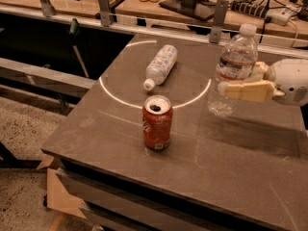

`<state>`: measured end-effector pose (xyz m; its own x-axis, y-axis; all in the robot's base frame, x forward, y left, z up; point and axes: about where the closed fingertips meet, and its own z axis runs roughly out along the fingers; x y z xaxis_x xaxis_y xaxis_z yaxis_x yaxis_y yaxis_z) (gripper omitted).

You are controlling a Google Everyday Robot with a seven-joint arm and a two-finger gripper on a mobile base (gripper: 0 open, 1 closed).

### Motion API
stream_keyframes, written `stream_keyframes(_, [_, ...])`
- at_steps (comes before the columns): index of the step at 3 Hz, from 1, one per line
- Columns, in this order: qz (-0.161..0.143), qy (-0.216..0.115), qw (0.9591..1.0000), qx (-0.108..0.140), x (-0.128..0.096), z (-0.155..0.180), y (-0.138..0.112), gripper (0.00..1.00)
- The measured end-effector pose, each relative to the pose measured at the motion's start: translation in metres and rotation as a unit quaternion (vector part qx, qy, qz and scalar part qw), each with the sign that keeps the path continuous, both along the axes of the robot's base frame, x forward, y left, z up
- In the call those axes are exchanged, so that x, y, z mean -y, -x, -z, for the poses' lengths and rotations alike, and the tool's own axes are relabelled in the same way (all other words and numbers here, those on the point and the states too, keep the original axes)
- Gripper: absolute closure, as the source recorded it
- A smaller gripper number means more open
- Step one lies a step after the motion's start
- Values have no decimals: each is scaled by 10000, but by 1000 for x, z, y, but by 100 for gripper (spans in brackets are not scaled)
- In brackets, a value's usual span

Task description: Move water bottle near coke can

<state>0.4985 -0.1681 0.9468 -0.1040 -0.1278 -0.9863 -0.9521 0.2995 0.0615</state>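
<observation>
1. We look down on a dark grey table (231,177) with a thin white ring (108,93) marked on its far half.
2. The coke can (157,124), red with white lettering, stands upright near the middle of the table. It is just outside the near edge of the ring, and its silver top is opened.
3. The water bottle (235,64) is clear and ribbed, with a white cap and a narrow white-red band. It is to the right of the can and farther back, well apart from it, at the ring's right side. It leans slightly, cap toward the right, and we cannot tell whether its base touches the table.
4. The gripper (238,81) reaches in from the right edge at the bottle's mid height. One of its pale fingers (248,90) crosses the front of the bottle and the other shows behind it, so the water bottle is clamped between them.
5. A second bottle (161,64), mostly wrapped in a white-blue label, lies on its side inside the ring with its cap pointing toward the can.
6. Behind the table, a wooden bench (134,4) carries a power strip (260,8).
</observation>
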Motion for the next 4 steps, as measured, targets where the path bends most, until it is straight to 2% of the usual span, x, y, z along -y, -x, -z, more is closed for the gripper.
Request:
stream_keyframes(3, [-71, -258, 9995, -194, -39, 36, 58, 100])
stream_keyframes(4, [-225, -365, 9988, -215, -57, 43, 71, 81])
